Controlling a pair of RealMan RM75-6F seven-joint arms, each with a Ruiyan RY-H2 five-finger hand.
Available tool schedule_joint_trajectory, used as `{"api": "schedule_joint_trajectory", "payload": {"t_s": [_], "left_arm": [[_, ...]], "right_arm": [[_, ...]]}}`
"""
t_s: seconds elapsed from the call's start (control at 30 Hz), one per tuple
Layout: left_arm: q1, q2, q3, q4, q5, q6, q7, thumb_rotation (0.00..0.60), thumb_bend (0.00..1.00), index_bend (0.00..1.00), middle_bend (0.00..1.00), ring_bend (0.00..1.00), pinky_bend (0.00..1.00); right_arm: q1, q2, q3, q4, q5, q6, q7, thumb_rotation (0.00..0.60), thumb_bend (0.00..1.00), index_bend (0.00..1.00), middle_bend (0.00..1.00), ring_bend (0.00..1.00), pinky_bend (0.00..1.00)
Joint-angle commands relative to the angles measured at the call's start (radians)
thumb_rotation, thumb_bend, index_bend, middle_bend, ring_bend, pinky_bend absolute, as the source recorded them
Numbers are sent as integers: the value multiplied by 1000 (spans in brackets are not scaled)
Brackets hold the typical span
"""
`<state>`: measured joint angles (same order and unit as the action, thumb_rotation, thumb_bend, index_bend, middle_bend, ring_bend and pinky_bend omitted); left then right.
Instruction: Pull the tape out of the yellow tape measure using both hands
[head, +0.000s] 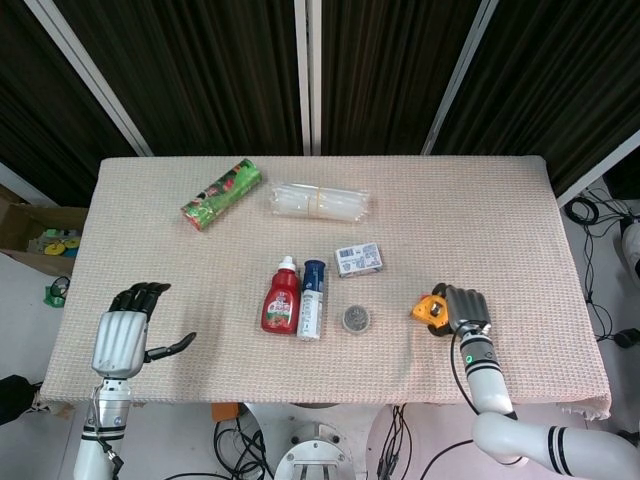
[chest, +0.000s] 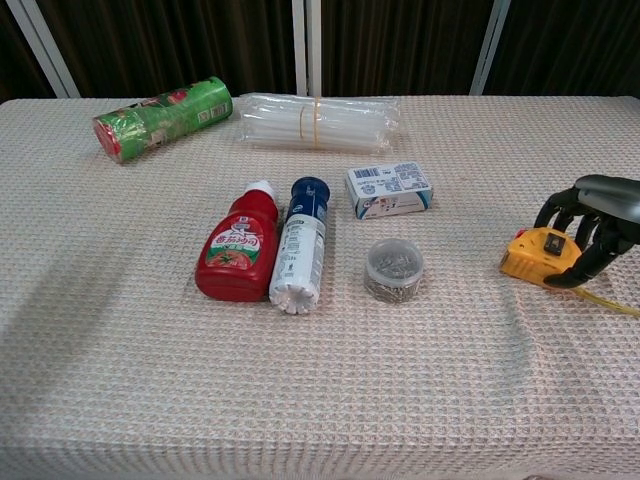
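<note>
Head and chest views of a desk (head: 150, 260) covered with a woven beige cloth. The yellow tape measure (chest: 540, 254) lies near the desk's right front edge, with a short length of yellow tape (chest: 612, 300) showing on the cloth just to its right. The right hand (chest: 592, 226) arches over the tape measure from the right, its dark fingers (chest: 556, 205) curled down around the case and touching it; whether it has a firm hold on the case cannot be told. The left hand (head: 125, 335) hangs at the front left corner of the desk, well apart from the tape measure, holding nothing, its fingers bent forward and the thumb stretched out to the side.

At centre a red ketchup bottle (chest: 237, 254) and a blue-and-white bottle (chest: 301, 246) lie side by side, touching. A small round clear container (chest: 393, 270) stands just right of them, and a small printed box (chest: 389, 190) lies behind it. Towards the back lie a green cylindrical package (chest: 163, 118) and a clear plastic bundle (chest: 317, 121) bound by a yellow band.
</note>
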<state>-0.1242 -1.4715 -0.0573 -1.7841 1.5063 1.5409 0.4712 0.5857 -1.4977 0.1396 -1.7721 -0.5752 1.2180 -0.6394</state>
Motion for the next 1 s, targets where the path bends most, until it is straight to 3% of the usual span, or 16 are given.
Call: {"api": "schedule_joint_trajectory", "payload": {"t_s": [0.03, 0.27, 0.53, 0.73, 1.0], "left_arm": [[0, -1, 1, 1, 1, 0, -1, 58, 0, 239, 236, 184, 264], [1, -6, 1, 5, 3, -1, -2, 57, 0, 239, 236, 184, 264], [-11, 1, -13, -9, 10, -5, 13, 60, 0, 239, 237, 184, 264], [-32, 9, -34, -33, 5, -24, 22, 101, 31, 239, 236, 184, 264], [-98, 54, -114, -123, -9, -65, 86, 181, 48, 239, 236, 184, 264]], "right_arm": [[-3, -7, -2, 1, -7, 13, -1, 600, 203, 407, 410, 400, 377], [-23, -23, 7, 17, -74, 46, 52, 600, 288, 514, 484, 476, 447], [-74, -26, 65, 32, -306, 85, 305, 600, 303, 569, 524, 514, 489], [-74, -142, 117, 128, -479, 113, 528, 600, 303, 578, 530, 521, 502], [-1, -322, 242, 219, -521, 9, 875, 600, 336, 587, 528, 521, 505]]}}
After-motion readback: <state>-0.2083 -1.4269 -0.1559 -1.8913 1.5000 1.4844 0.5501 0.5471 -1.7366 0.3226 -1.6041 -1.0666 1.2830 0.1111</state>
